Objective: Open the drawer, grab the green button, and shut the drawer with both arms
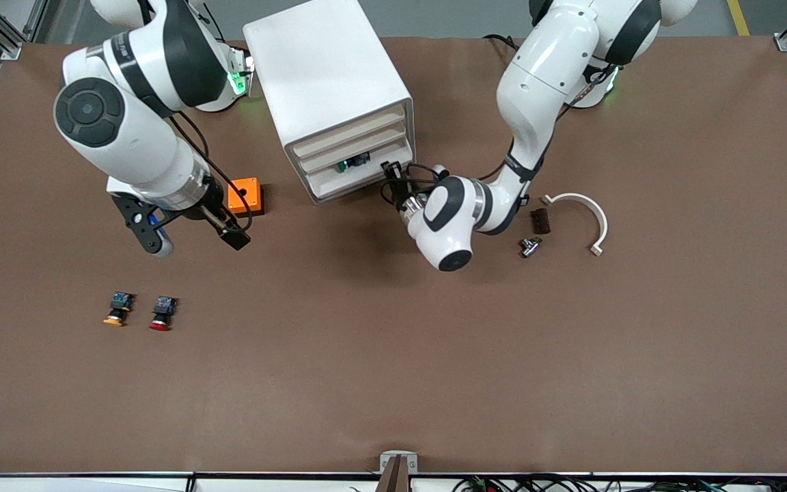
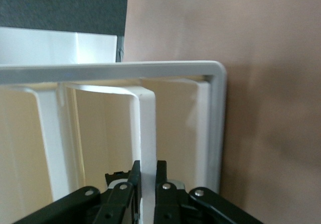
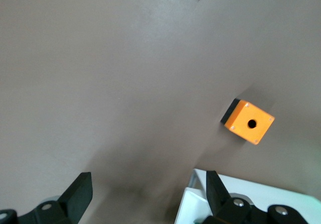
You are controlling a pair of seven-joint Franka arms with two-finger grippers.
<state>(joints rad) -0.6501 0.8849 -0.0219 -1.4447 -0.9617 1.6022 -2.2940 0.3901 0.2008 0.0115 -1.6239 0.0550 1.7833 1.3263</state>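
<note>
**Drawer gripped, green button not yet taken**

Nearest the front camera, two spare buttons, one orange-capped [image 1: 117, 309] and one red-capped [image 1: 162, 313], lie side by side on the worktop [image 1: 393, 383], well nearer that camera than the cabinet [image 1: 335, 96] and toward the right arm's end. They are not the ones wanted.

Closer to the cabinet, the right claw [image 1: 192, 236] hangs over bare worktop beside an orange box [image 1: 243, 196], its fingers spread wide and empty; that arm is moving. Toward the left arm's end lie a small metal part [image 1: 530, 246], a dark block [image 1: 540, 221] and a white curved strip [image 1: 581, 219].

At the cabinet front, the left claw [image 1: 393, 179] is closed on the lowest drawer's thin white handle [image 2: 147, 133]. The button [image 1: 352, 164] shows as a green-and-blue speck in that drawer [image 1: 356, 179], which looks only slightly out.

By my reading, the opening is barely begun; taking the button and closing remain.

Only the left wrist view shows the fingers pinching the handle. The right wrist view shows the hole in the orange box's face and that claw's wide gap.
</note>
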